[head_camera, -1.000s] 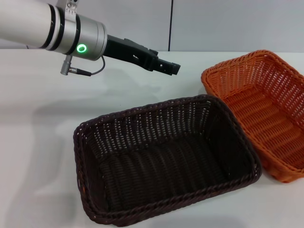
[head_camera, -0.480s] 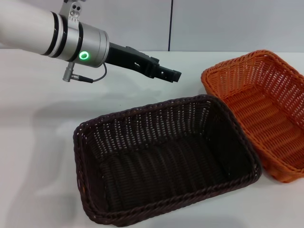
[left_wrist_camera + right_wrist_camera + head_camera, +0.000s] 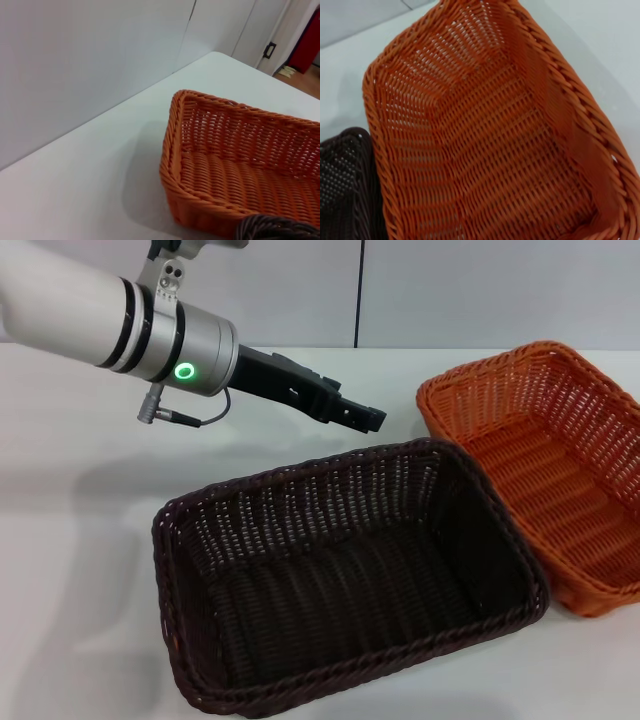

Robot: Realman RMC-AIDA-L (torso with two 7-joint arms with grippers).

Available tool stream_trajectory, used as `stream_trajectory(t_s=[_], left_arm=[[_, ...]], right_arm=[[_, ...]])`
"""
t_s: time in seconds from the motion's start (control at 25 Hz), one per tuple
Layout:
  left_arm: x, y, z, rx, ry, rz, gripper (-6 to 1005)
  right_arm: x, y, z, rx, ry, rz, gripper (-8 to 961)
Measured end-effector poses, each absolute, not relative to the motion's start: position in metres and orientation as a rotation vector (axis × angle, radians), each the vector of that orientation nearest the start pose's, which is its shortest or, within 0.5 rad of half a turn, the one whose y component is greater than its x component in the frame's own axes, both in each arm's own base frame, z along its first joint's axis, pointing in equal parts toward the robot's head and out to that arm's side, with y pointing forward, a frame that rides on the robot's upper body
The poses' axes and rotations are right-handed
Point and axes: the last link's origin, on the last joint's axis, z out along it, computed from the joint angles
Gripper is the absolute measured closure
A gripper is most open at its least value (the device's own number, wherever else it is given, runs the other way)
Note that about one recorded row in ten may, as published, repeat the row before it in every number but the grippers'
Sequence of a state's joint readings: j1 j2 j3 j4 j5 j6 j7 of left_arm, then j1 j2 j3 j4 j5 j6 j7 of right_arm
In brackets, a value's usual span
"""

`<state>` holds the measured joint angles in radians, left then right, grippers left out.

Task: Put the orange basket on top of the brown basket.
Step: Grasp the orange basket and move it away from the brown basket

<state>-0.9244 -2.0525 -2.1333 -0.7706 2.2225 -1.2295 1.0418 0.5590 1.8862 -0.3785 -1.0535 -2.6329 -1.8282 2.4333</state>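
The orange basket (image 3: 540,470) stands at the right of the white table, empty, its near-left side against the far-right corner of the brown basket (image 3: 340,590). That basket sits empty in the middle. My left gripper (image 3: 368,419) hangs just beyond the brown basket's far rim, a hand's width left of the orange basket's corner, touching neither. The left wrist view shows the orange basket (image 3: 225,165) from its end, with a bit of the brown basket (image 3: 270,231). The right wrist view looks straight down into the orange basket (image 3: 485,135), the brown basket (image 3: 340,185) beside it.
The white table (image 3: 80,620) stretches bare to the left of and behind the baskets. A pale wall (image 3: 450,290) with a dark vertical seam closes off the far edge. My left arm's silver wrist (image 3: 185,345) hangs over the far left of the table.
My left arm has moved down and a little right, bringing its gripper closer to the brown basket's far rim. The orange basket has shifted slightly to the left.
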Motion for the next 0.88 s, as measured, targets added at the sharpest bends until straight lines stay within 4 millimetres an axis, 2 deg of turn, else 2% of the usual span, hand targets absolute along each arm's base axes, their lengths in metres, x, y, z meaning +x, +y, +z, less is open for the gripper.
stream_trajectory(t_s=[0.44, 0.88], left_arm=[[-0.129, 0.439, -0.017, -2.729, -0.765, -0.210, 137], [-0.128, 0.439, -0.019, -2.735, -0.752, -0.197, 138]], right_arm=[[0.340, 0.324, 0.144, -2.021, 1.816, 0.194, 163], [0.342, 0.331, 0.144, -1.996, 1.783, 0.274, 163]])
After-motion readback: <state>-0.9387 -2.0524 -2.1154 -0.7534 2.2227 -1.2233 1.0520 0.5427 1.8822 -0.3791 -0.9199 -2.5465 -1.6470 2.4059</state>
